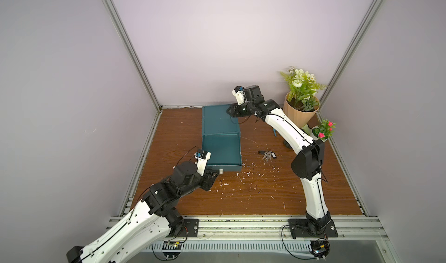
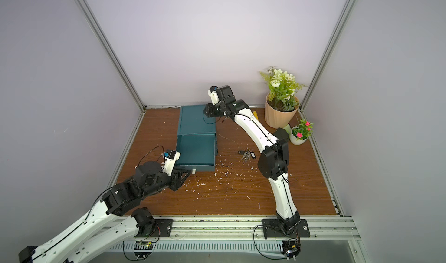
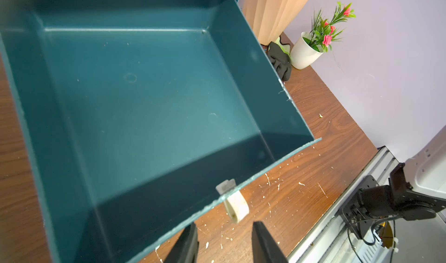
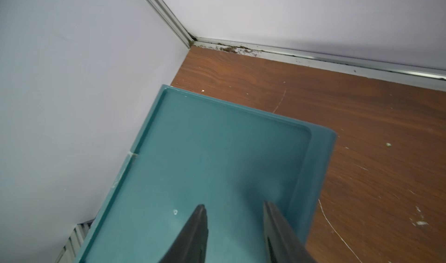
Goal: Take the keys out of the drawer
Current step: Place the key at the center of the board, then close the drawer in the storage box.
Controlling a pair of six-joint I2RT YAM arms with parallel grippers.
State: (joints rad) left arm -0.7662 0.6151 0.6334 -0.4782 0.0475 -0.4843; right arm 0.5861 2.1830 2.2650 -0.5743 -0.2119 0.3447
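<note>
Teal drawer (image 1: 222, 150), one; silver key bunch (image 1: 266, 155), one, beside it.

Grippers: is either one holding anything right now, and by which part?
Nothing. The left gripper is open just short of the white pull tab on the drawer; the right gripper is open above the cabinet top. The keys lie on the table.

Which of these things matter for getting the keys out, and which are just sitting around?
Part of the job:
keys, already out on the table
drawer, open and empty
box that holds the drawer

Just lying about:
big plant
small pink-flowered plant
black glove
white crumbs
</note>
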